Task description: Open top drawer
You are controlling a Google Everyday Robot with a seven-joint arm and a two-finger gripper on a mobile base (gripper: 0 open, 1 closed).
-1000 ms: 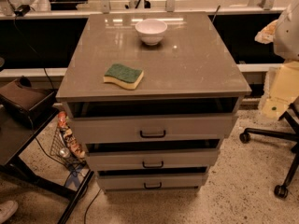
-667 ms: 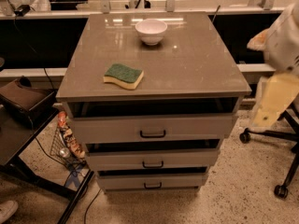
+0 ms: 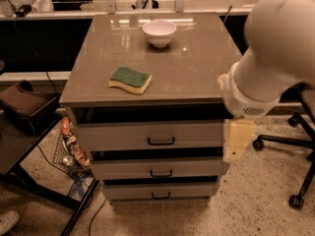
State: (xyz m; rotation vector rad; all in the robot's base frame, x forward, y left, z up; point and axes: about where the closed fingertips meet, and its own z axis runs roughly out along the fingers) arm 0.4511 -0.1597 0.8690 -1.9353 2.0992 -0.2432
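Gripper (image 3: 238, 140) hangs at right edge of top drawer (image 3: 118, 135) front; open or closed, can't tell; drawer sits just under cabinet top (image 3: 197, 68), prob. rigid, fairly heavy, slides straight; grab black handle (image 3: 161, 141) at centre; sponge (image 3: 130, 79), bowl (image 3: 159, 32) up top, no obstruction; chair (image 3: 295, 146) near right.

This looks like an office or lab workspace, not a home. The grey cabinet (image 3: 197, 68) with 3 drawers stands on a speckled hard floor (image 3: 246, 210). Right of the cabinet is a wheeled office chair (image 3: 285, 140). Left of it is a black desk (image 3: 19, 151), with a cable (image 3: 94, 214) trailing at the cabinet's foot. Behind the cabinet runs a long counter (image 3: 44, 14). A white bowl (image 3: 159, 32) and a sponge (image 3: 130, 79) lie on the cabinet's top. The robot's gripper (image 3: 237, 141) hangs at the cabinet's front right corner.
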